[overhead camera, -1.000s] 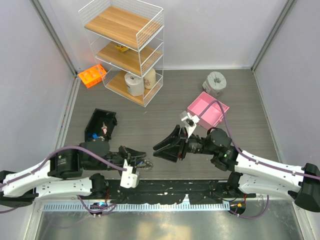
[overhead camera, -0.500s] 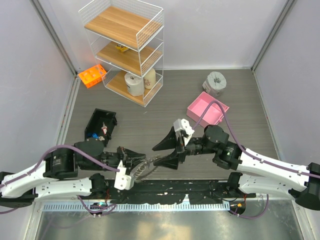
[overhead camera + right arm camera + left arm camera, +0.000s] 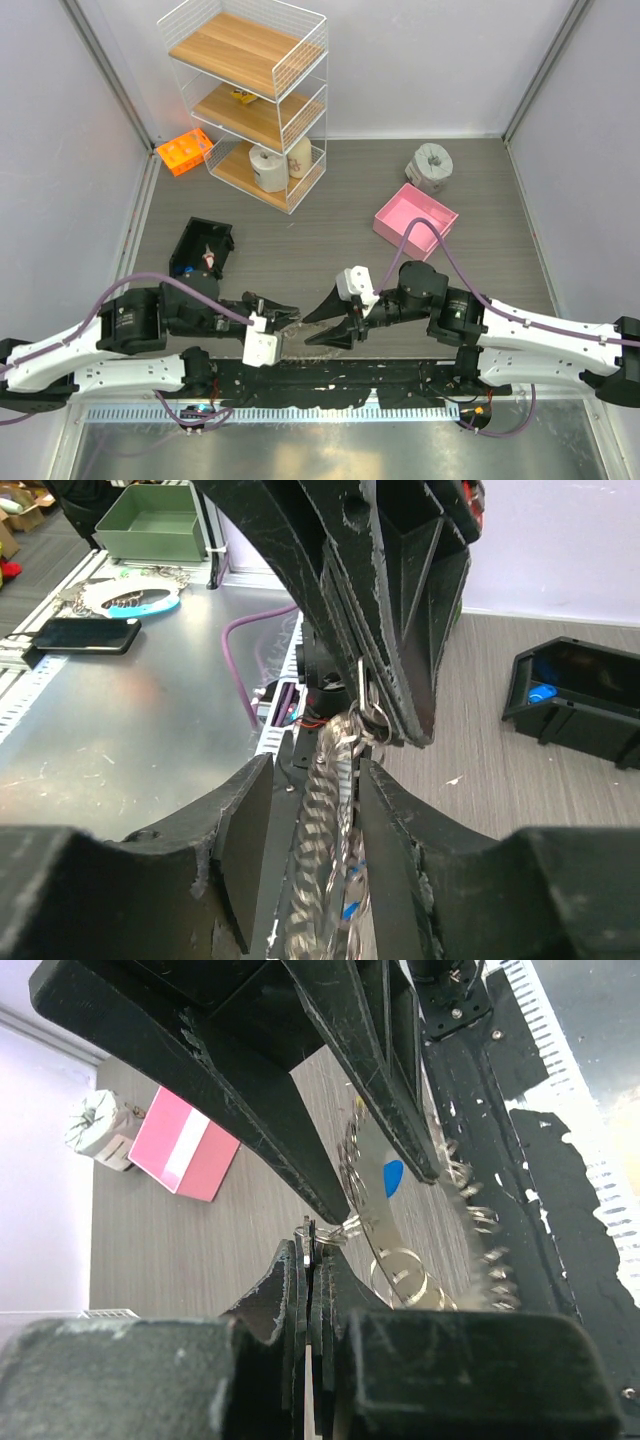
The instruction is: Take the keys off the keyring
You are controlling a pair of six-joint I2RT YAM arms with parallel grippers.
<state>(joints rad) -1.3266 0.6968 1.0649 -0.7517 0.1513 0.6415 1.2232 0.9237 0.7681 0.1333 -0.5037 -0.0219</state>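
The hands have closed in since 0.5 s ago, well above the tabletop (image 3: 480, 200). The left hand (image 3: 312, 1236) pinches the keyring (image 3: 377, 1226); the right hand (image 3: 313, 775), slightly open, straddles it. 1 blue key (image 3: 393, 1178) hangs there.

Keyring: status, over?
Left gripper shut on keyring. Right gripper open, straddling it. Blue key not yet off. No obstruction seen.

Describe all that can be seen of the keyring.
The keyring is a silvery loop of chain-like coils that looks like metal, blurred in both wrist views. The left hand is shut on its edge, and its body runs between the open fingers of the right hand. A blue key head shows against it.
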